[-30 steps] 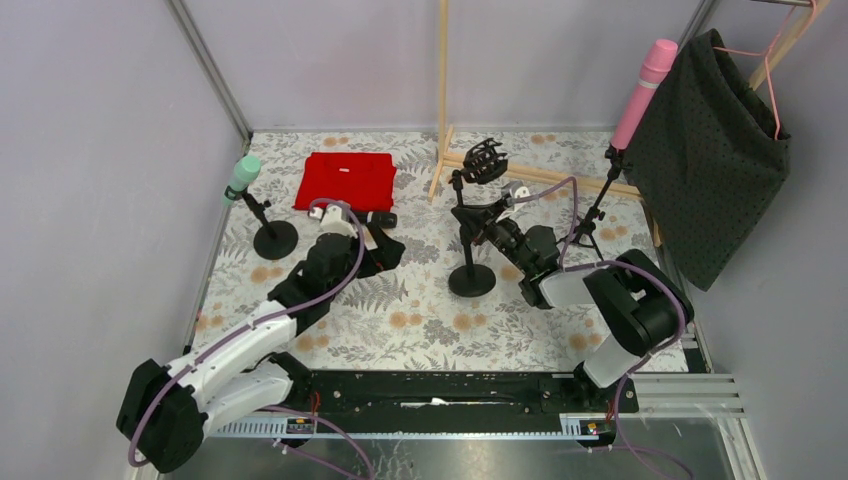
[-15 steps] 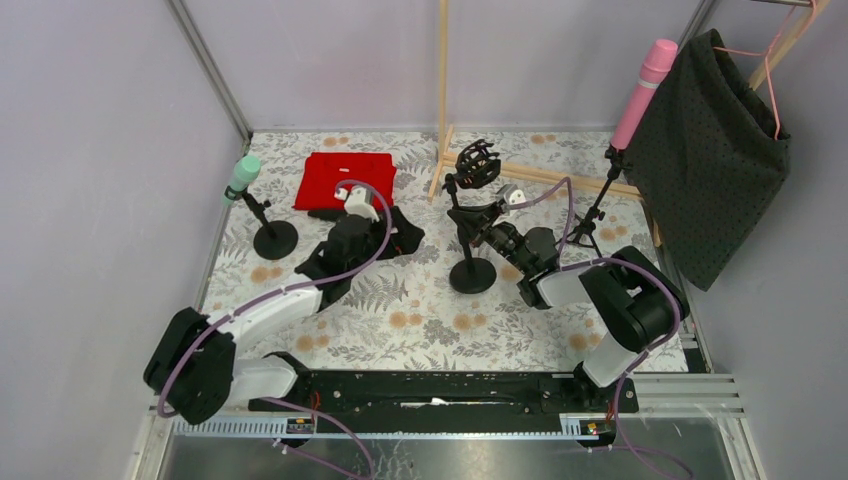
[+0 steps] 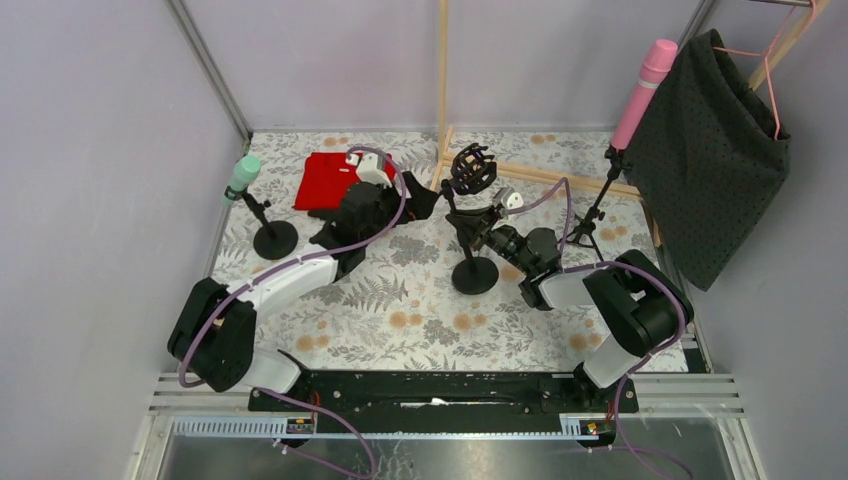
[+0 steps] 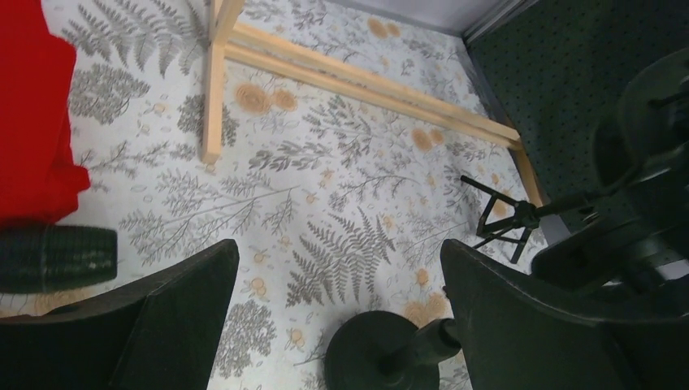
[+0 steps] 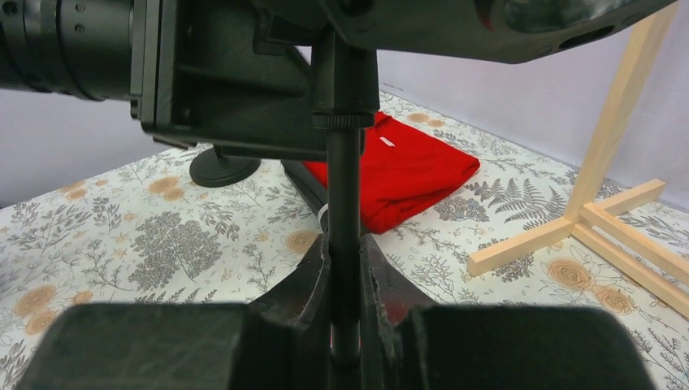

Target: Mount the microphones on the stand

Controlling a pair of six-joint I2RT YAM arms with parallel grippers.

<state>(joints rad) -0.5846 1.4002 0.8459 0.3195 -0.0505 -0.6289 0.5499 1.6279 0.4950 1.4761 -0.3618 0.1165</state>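
Note:
The black microphone (image 4: 55, 258) lies on the table beside the red cloth; its banded end shows behind the pole in the right wrist view (image 5: 322, 213). My left gripper (image 3: 420, 200) (image 4: 337, 252) is open and empty, hovering to the left of the centre stand's top, close to its black shock mount (image 3: 472, 168). My right gripper (image 3: 478, 232) (image 5: 344, 268) is shut on the stand's pole (image 5: 344, 179). The mint green microphone (image 3: 242, 174) sits on a small stand at the left. The pink microphone (image 3: 645, 85) sits on a tripod stand at the right.
A red cloth (image 3: 335, 178) lies at the back left. A wooden rack (image 3: 441, 100) stands at the back, its base bars on the table (image 4: 366, 81). A dark garment (image 3: 710, 150) hangs at the right. The tripod's feet (image 4: 504, 219) are near the centre stand.
My left arm has swung away from the near table, back and to the right, up beside the shock mount. The stand's top has shifted slightly left. The right gripper stays on the pole.

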